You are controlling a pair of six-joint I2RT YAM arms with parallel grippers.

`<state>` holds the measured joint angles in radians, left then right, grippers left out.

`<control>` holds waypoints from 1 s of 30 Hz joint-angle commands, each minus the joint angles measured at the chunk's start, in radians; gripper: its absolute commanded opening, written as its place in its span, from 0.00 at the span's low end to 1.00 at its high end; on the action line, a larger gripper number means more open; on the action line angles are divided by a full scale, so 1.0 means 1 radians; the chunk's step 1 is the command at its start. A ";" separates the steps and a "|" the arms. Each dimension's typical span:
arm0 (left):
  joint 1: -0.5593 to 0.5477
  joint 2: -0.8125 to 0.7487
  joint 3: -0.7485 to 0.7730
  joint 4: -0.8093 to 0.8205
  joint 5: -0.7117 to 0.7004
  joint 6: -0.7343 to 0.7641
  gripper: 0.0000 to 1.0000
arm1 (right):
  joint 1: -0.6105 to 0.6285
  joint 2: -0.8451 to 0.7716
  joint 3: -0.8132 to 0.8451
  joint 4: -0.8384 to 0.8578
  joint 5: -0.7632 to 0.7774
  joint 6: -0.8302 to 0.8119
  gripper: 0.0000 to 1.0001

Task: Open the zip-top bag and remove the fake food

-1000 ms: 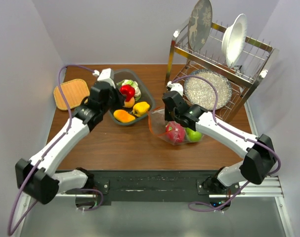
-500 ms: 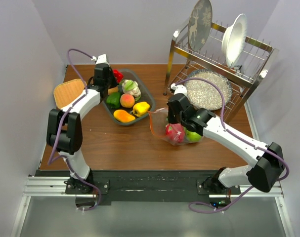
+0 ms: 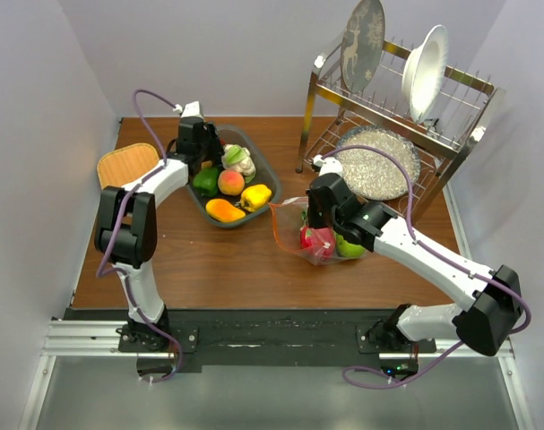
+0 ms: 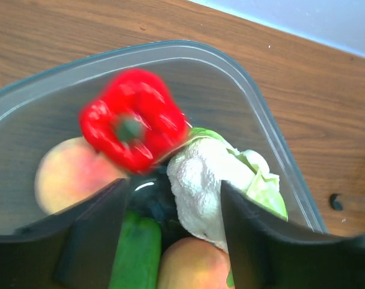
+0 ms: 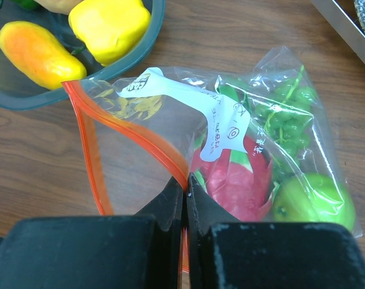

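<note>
And the left arm lets go! A second ago it carried the red bell pepper (image 4: 133, 126) over the tray (image 4: 188, 66). Since then it has swung out to the tray's far end, and now the left fingers (image 4: 92, 235) stand apart with nothing between them. The pepper shows as a red blur beyond them, free of both fingers, above a peach (image 4: 65, 177) and a pale leafy piece (image 4: 218, 180). I read that as one piece of fake food out of the bag and dropping in with the rest. The right arm has barely shifted, and its right fingers (image 5: 161, 211) stay clenched on the plastic of the zip-top bag (image 5: 128, 108), right at the orange zip strip (image 5: 128, 135). The bag lies near the middle of the table (image 3: 209, 260), a little toward the right edge, just beside the tray's near right corner. So the job is partly done: the mouth gapes, but a red piece (image 5: 233, 180), a green apple (image 5: 314, 201) and a bunch of green grapes (image 5: 278, 102) are still inside. The top view gives the whole layout, with the left arm reaching toward the far edge and the right arm bent over the bag, yet there the wrist hides the pepper and the arm hides the pinch. Only the left wrist view shows the pepper clear of the fingers. Only the right wrist view shows the film trapped between shut fingers; the top view also shows the open mouth and the orange piece (image 5: 38, 51) in the tray close by.
</note>
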<state>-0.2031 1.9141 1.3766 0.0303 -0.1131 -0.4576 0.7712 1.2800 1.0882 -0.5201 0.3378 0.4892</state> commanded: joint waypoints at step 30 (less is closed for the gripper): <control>-0.723 -0.719 -0.611 0.057 -0.054 -0.242 0.13 | 0.143 0.025 0.085 -0.034 0.145 0.123 0.00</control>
<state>-0.8627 1.1412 0.7872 -0.0429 -0.1459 -0.6315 0.8707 1.2957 1.1072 -0.5388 0.3958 0.5594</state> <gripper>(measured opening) 0.138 0.014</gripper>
